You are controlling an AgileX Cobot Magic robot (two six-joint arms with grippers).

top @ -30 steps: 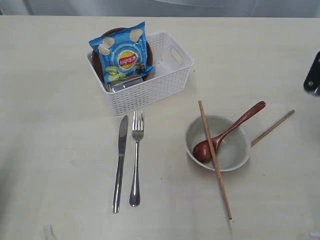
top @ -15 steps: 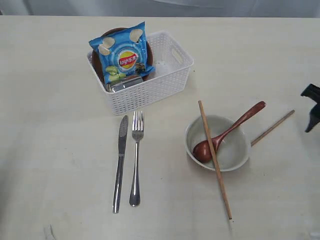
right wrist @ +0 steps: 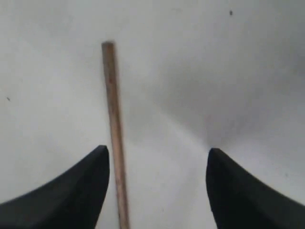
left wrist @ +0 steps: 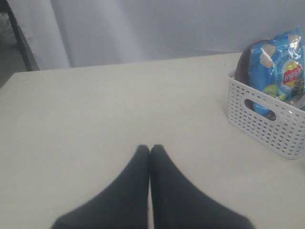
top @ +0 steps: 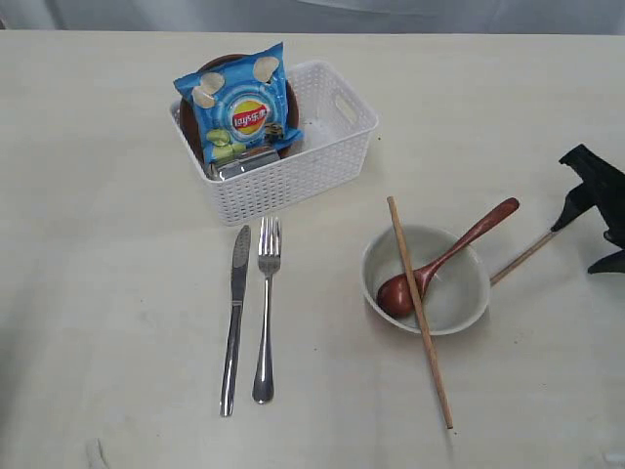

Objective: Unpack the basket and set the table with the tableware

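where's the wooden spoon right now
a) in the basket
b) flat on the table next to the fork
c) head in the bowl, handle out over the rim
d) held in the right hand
c: the wooden spoon rests with its head inside the bowl and its handle slanting out over the rim, with no hand touching it.

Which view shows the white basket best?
Exterior view: the whole basket is in frame, seen from above. The left wrist view catches only one handle end, cropped at the frame edge. The right wrist view misses it.
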